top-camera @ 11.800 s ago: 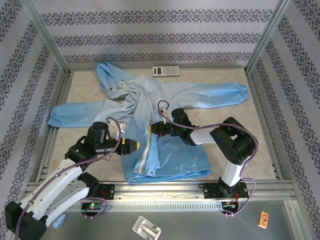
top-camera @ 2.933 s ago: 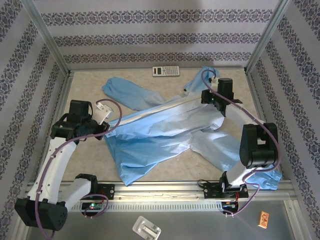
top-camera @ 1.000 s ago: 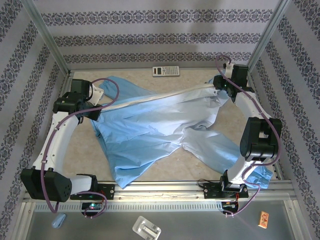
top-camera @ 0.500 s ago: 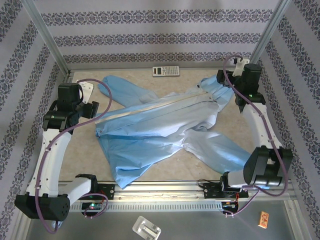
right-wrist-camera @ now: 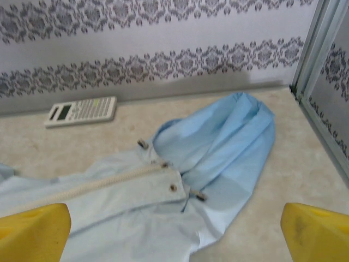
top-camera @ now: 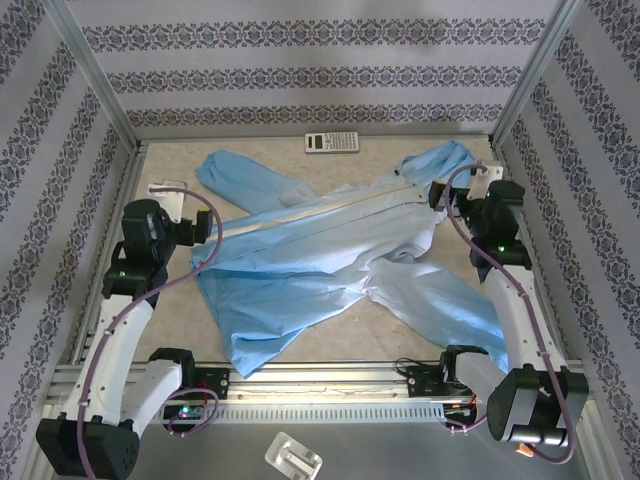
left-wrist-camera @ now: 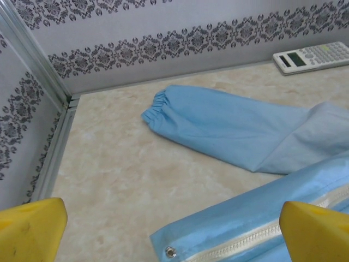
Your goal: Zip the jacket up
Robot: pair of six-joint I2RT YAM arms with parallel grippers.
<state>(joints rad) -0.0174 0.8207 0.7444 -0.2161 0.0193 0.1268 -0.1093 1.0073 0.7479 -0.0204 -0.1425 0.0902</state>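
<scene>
Let go since a moment ago, the jacket (top-camera: 320, 250) lies slantwise across the table (top-camera: 165, 300), hood near the far right corner, with the left arm (top-camera: 115, 330) and right arm (top-camera: 510, 310) drawn back at its ends, and the left gripper (left-wrist-camera: 174, 229) and right gripper (right-wrist-camera: 174, 232) raised, fingers spread wide, empty.

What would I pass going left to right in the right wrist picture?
calculator → jacket hood → metal post
</scene>
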